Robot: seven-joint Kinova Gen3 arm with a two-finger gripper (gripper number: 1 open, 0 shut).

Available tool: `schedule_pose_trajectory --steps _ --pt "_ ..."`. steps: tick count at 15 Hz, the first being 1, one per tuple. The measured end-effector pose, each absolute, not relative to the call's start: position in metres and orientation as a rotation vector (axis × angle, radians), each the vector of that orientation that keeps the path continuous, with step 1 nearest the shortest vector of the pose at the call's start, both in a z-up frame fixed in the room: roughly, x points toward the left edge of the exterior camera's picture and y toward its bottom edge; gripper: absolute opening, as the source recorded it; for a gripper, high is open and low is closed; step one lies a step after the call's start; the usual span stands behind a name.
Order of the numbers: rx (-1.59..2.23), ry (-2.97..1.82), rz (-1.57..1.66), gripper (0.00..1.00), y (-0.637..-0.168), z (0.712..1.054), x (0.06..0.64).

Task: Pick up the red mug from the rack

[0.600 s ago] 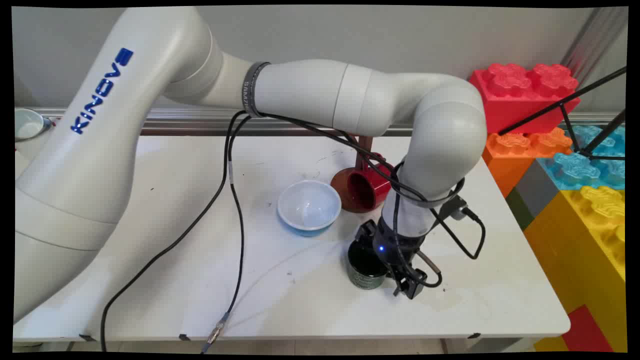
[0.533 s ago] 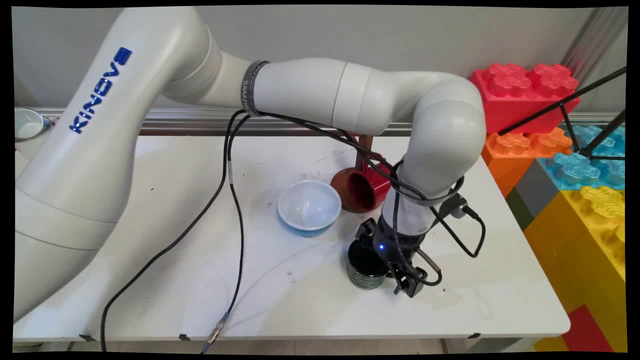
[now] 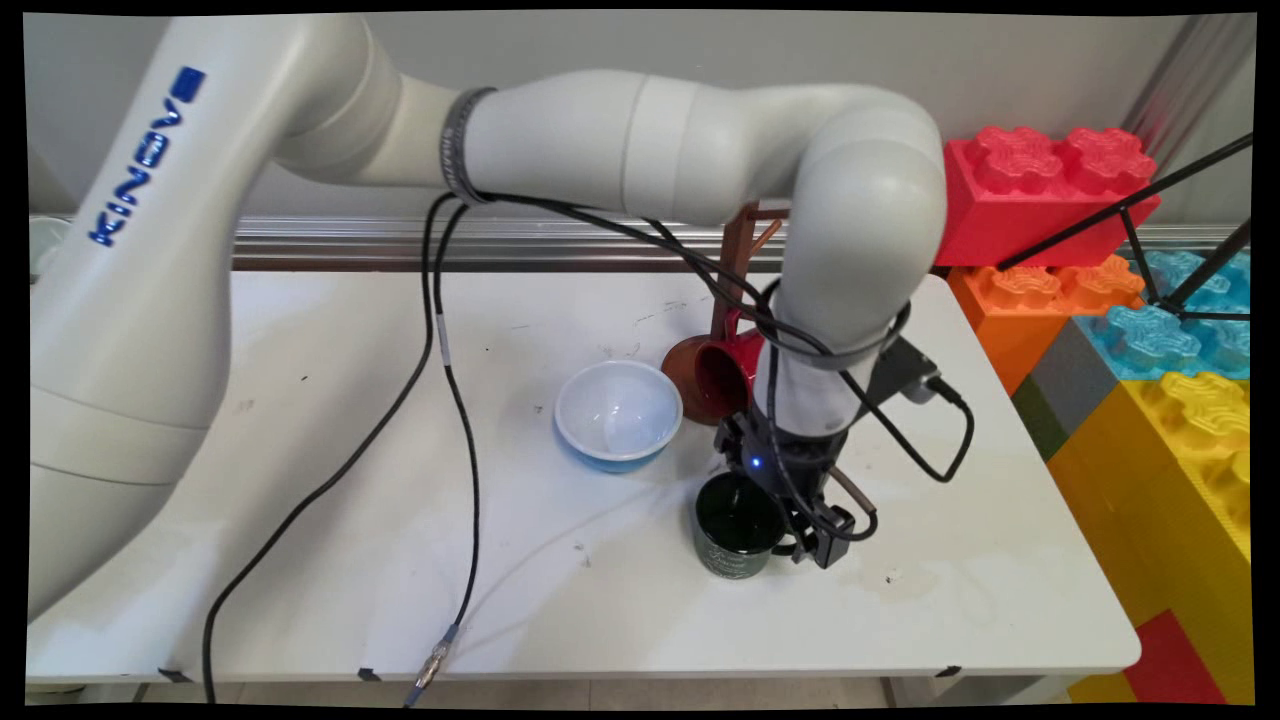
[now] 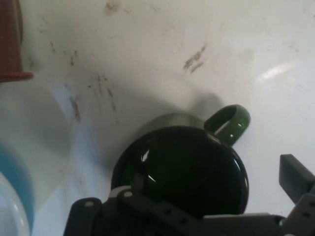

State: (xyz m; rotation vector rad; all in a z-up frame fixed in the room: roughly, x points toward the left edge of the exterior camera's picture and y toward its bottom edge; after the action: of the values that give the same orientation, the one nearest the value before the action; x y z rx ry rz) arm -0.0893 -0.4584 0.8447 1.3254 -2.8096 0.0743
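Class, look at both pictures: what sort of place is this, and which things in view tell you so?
Probably a robotics lab or test room: a white robot arm works over a scuffed white table set with a green mug and bowl, beside giant toy bricks.

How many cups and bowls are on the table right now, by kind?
Mugs: 2, a green mug upright beside the gripper, and a red mug on its side.
Bowls: 1, a blue bowl.
Total: 3.
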Motion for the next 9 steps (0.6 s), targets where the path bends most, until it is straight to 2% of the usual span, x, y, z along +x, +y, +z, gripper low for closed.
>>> schedule_pose_trajectory --steps 9 --pt "1.258 -2.678 0.128 1.0 -0.451 0.889 -0.053"
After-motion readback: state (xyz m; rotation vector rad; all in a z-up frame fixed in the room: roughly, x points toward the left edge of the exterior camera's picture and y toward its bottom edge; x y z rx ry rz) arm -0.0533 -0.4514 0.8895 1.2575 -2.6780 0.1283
